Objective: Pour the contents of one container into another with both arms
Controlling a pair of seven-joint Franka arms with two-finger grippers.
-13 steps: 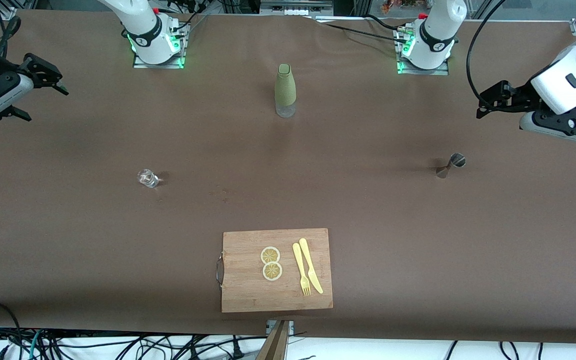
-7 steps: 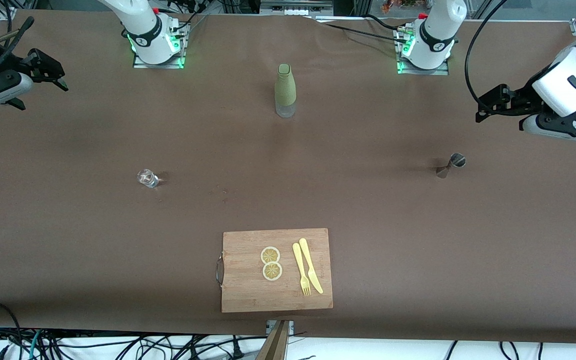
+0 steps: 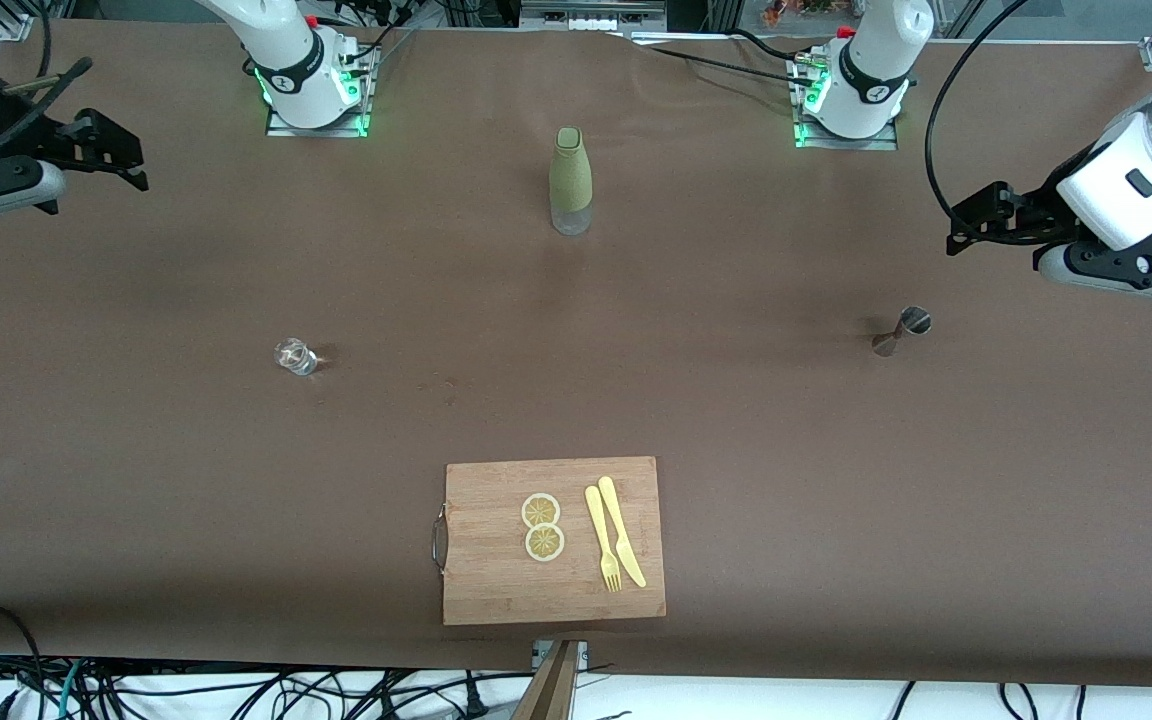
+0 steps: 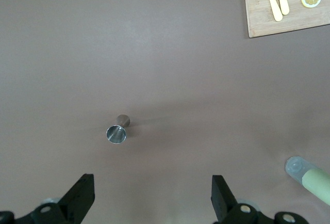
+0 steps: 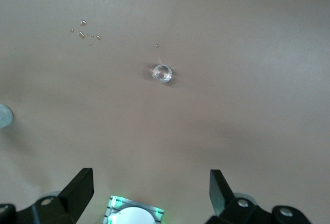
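Note:
A small clear glass stands on the brown table toward the right arm's end. A steel jigger stands toward the left arm's end. A bottle in a green sleeve stands upright between the two arm bases. My right gripper hangs open and empty over the table edge at its end, well apart from the glass. My left gripper is open and empty, up in the air over the table beside the jigger.
A wooden cutting board lies near the front camera, carrying two lemon slices, a yellow fork and a knife. A few water drops lie on the table between glass and board. The arm bases stand along the table's edge.
Both arms have shifted slightly at their ends of the table, the right hand turning a little. Both grippers stay open and nothing on the table has moved.

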